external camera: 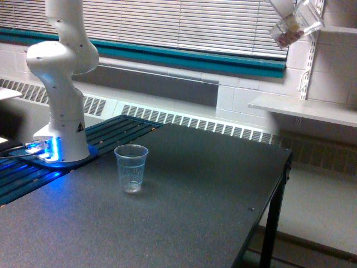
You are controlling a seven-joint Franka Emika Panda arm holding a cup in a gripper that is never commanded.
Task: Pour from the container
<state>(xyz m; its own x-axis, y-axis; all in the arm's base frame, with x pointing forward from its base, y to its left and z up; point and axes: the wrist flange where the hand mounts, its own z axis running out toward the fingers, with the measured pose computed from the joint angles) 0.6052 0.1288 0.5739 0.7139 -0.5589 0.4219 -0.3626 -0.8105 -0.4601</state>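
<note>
One claw: the claw (285, 12) is mostly cut off at the top edge; its fingers seem closed around the container (290, 30), though I cannot tell for sure.
Container: just beneath the claw, tilted, pinkish bits inside.
Cup (131, 167): on the table (212, 184), far below the claw, toward the exterior view's left.
Judgement: pouring needs the claw over the cup.

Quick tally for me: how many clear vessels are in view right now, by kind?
Jar with pinkish-brown bits, tilted, held high at the exterior view's upper right: 1
Plastic cup, upright on the table: 1
Total: 2
</note>
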